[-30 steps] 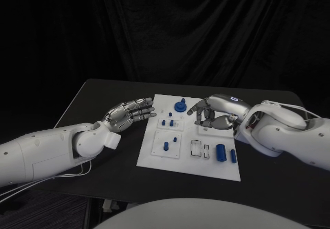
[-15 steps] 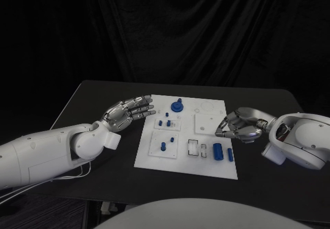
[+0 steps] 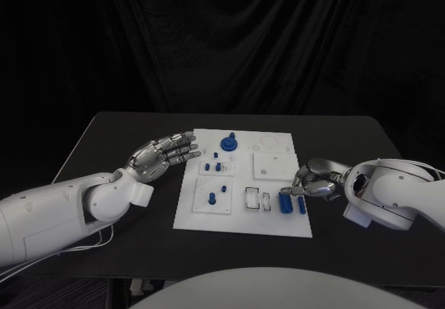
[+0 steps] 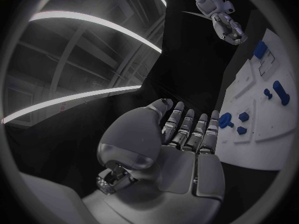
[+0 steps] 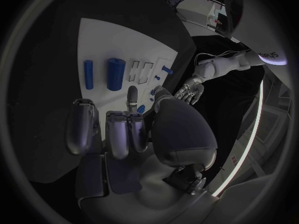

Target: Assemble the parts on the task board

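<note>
head view: the board lies mid-frame on the black table. the left hand sits just left of the board's upper left corner, fingers straight and slightly apart, holding nothing. the right hand is at the board's right edge, fingers curled in; no part is seen in them. 2 cylinders lie side by side at the board's lower right, just below that hand. a knob stands near the top edge, and small pegs stand in the left-hand plates.

left wrist view: the left hand shows its palm, fingers extended together, empty. the board runs along the right side, and the right hand is at upper right.

right wrist view: the right hand has its fingers curled over the palm. the 2 cylinders lie on the board at upper left; the left hand is right of centre.
</note>
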Controlling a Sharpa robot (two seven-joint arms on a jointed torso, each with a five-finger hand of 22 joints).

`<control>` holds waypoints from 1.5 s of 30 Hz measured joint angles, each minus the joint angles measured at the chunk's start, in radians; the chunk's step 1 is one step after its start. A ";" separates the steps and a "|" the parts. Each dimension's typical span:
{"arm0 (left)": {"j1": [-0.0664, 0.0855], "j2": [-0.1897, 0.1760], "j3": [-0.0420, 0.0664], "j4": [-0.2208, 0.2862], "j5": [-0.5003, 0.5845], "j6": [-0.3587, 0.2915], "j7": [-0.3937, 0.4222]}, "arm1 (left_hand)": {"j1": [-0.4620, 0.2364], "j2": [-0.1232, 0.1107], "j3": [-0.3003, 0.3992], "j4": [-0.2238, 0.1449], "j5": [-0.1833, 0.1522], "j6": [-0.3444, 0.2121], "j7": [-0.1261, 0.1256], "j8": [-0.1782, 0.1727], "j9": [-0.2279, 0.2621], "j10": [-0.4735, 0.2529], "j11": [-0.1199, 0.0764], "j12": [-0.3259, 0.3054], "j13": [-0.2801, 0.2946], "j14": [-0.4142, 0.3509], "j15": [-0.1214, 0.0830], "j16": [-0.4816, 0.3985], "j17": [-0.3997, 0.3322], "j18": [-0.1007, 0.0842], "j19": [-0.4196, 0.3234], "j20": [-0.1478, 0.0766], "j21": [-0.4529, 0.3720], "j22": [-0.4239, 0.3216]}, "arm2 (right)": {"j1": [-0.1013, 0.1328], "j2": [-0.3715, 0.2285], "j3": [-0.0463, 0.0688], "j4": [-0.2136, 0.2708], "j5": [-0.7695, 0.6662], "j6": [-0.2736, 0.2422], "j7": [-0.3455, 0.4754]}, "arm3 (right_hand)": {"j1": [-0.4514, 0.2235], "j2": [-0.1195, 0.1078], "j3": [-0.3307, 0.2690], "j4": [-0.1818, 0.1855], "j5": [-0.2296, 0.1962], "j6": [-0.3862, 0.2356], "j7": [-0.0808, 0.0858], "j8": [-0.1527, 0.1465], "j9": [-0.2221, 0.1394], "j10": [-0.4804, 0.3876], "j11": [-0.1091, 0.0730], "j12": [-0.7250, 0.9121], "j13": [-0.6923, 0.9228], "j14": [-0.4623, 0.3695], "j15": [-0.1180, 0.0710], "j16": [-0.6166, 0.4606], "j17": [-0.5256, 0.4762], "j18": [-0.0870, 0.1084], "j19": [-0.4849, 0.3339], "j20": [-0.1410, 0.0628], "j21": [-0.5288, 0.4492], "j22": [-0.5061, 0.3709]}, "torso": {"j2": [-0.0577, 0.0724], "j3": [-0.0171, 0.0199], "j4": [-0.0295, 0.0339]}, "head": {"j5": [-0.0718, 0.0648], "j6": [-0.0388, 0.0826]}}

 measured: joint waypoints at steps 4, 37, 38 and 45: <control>0.000 0.004 0.000 -0.004 -0.001 0.003 -0.003 | -0.003 -0.003 0.000 0.000 0.000 0.000 0.000 0.000 0.000 0.000 0.000 0.000 0.000 0.000 0.000 0.000 0.000 0.000 0.000 0.000 0.000 0.000 | -0.004 0.015 0.000 -0.004 -0.063 0.004 -0.058 | -0.022 0.001 0.000 0.000 -0.007 -0.004 -0.004 0.000 0.008 -0.001 -0.001 0.000 0.000 -0.001 -0.001 0.000 0.000 0.000 0.000 -0.007 0.035 0.000 | 0.000 0.0002 -0.0004 | -0.002 0.000; -0.001 0.002 0.000 -0.013 -0.002 0.019 -0.020 | -0.008 0.000 0.003 0.003 0.000 0.000 0.000 0.000 0.000 0.004 -0.004 0.000 0.000 0.000 0.000 0.000 0.000 0.000 0.000 0.000 0.000 0.000 | -0.048 0.078 0.000 -0.051 -0.286 0.058 -0.193 | -0.105 -0.013 0.009 0.003 -0.081 -0.023 -0.002 -0.025 0.013 -0.001 -0.001 0.000 0.000 -0.001 -0.001 -0.028 0.000 0.001 0.000 -0.007 0.017 0.000 | 0.000 -0.0008 0.0004 | 0.002 0.000; -0.001 0.002 0.000 -0.013 -0.002 0.020 -0.021 | -0.008 0.000 0.003 0.003 0.000 0.000 0.000 0.000 0.000 0.004 -0.004 0.000 0.000 0.000 0.000 0.000 0.000 0.000 0.000 0.000 0.000 0.000 | -0.048 0.079 0.000 -0.053 -0.287 0.058 -0.193 | -0.105 -0.013 0.011 0.000 -0.081 -0.023 -0.002 -0.025 0.013 -0.001 -0.001 0.000 0.000 -0.001 -0.001 -0.028 0.000 0.001 0.000 -0.007 0.017 0.000 | 0.000 -0.0008 0.0000 | 0.003 0.000; -0.001 0.004 0.000 -0.018 -0.003 0.024 -0.025 | -0.008 0.000 0.003 0.003 0.000 0.000 0.000 0.000 -0.001 0.004 -0.004 0.000 0.000 0.000 0.000 0.000 0.000 0.000 0.000 0.000 0.000 0.000 | -0.052 0.095 0.000 -0.069 -0.294 0.058 -0.193 | -0.109 -0.009 0.014 0.003 -0.088 -0.023 -0.002 -0.028 0.014 -0.001 -0.001 0.000 0.000 -0.001 -0.001 -0.033 0.000 0.001 0.000 -0.007 0.013 0.000 | -0.001 -0.0007 -0.0004 | 0.004 0.000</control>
